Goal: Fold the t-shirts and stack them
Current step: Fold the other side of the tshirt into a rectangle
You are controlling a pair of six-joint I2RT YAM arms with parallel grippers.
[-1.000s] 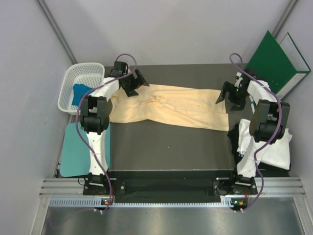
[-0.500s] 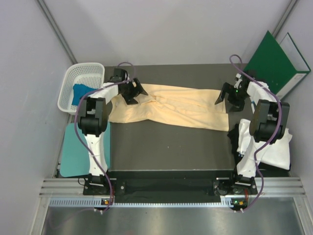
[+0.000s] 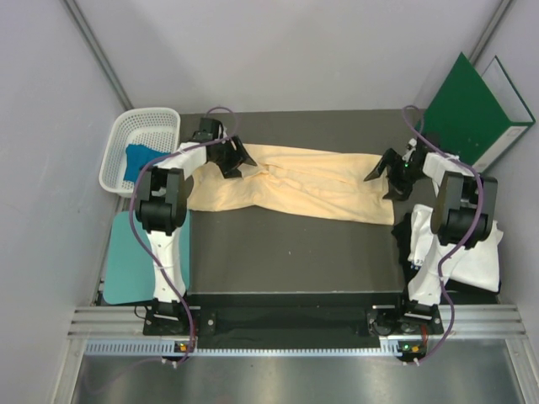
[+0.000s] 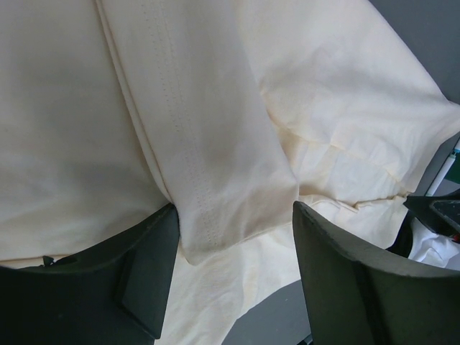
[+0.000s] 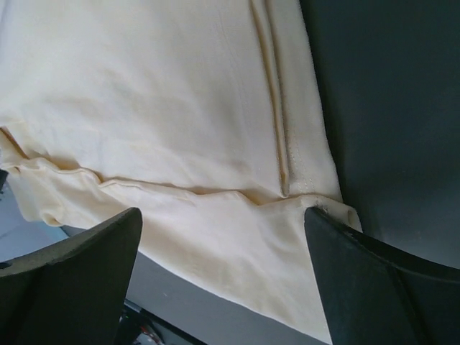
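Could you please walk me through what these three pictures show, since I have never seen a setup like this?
The wide picture looks down from above on two robot arms bolted at the near edge of a dark table. Each arm ends in a two-fingered pincer with a small camera on its wrist; the two close-up pictures come from those cameras.

A pale peach-yellow pair of trousers lies spread across the far part of the table. The left pincer is over its left end, fingers either side of a stitched cloth fold. The right pincer stands wide open over its right end. Neither grips anything yet.

Around the table: a white basket with a blue t-shirt, a white t-shirt on the right, and a green folder.
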